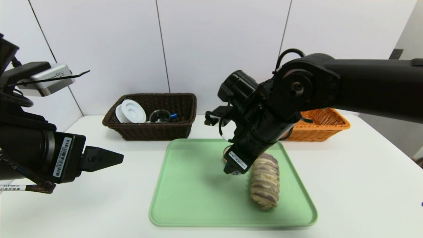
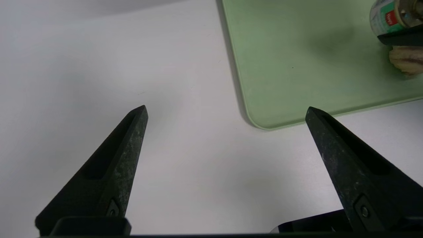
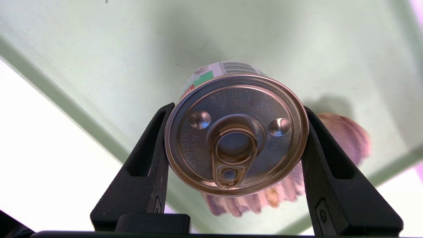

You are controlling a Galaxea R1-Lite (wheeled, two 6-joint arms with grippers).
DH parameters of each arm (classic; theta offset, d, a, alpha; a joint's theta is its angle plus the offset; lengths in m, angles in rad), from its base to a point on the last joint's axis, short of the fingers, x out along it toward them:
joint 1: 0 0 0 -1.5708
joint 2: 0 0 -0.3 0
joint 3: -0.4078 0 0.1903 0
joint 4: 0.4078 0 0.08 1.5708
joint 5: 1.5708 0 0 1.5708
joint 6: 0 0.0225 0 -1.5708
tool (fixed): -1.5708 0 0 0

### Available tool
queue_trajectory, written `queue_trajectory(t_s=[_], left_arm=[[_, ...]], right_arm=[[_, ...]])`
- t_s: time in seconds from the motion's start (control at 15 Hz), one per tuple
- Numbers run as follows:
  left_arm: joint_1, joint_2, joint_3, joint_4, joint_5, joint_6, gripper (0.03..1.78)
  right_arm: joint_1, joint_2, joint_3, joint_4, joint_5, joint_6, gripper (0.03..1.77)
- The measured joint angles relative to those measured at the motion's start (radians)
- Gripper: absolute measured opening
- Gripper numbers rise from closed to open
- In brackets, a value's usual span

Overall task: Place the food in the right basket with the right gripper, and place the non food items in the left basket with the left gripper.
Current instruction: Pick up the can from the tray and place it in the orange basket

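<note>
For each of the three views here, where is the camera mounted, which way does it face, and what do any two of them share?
Head view: on the robot's head, looking forward and down at the green tray, both baskets and both arms.
Left wrist view: on the parked left arm, looking down past the open left gripper at the table and a corner of the tray.
Right wrist view: on the right arm, looking down between the right gripper fingers clamping the can.
Shared: all three show the tray and the bread roll; both wrist views show the can.

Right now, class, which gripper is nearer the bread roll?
Right. The right gripper, shut on the can, hangs just left of the bread roll over the green tray; the left gripper sits open over the table beside the tray.
</note>
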State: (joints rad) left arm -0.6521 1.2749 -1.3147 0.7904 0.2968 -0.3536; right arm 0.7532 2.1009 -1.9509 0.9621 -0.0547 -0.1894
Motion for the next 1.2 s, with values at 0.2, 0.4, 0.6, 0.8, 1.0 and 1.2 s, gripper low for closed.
queue_trajectory(t_s=[0.2,0.4,0.6,0.8,1.0,1.2], left_arm=[[0.000,0.000,0.001,0.000,0.000,0.000,1.69],[0.000,0.002,0.001,-0.002,0.000,0.002,1.69],[0.000,0.007,0.000,-0.002,0.001,0.001,1.69],[0.000,0.012,0.000,-0.006,0.000,-0.001,1.69],[0.000,0.019,0.001,-0.009,0.000,-0.003,1.69],[0.002,0.025,0.005,-0.011,0.000,-0.003,1.69]], right_arm=[[-0.031,-0.057,0.000,-0.032,-0.065,0.001,1.10],[-0.094,-0.110,0.000,-0.098,-0.076,0.003,1.10],[-0.182,-0.141,0.001,-0.159,-0.081,0.027,1.10],[-0.294,-0.144,0.001,-0.212,-0.081,0.037,1.10],[-0.402,-0.107,0.002,-0.304,-0.096,0.037,1.10],[-0.480,-0.037,0.003,-0.417,-0.129,0.037,1.10]])
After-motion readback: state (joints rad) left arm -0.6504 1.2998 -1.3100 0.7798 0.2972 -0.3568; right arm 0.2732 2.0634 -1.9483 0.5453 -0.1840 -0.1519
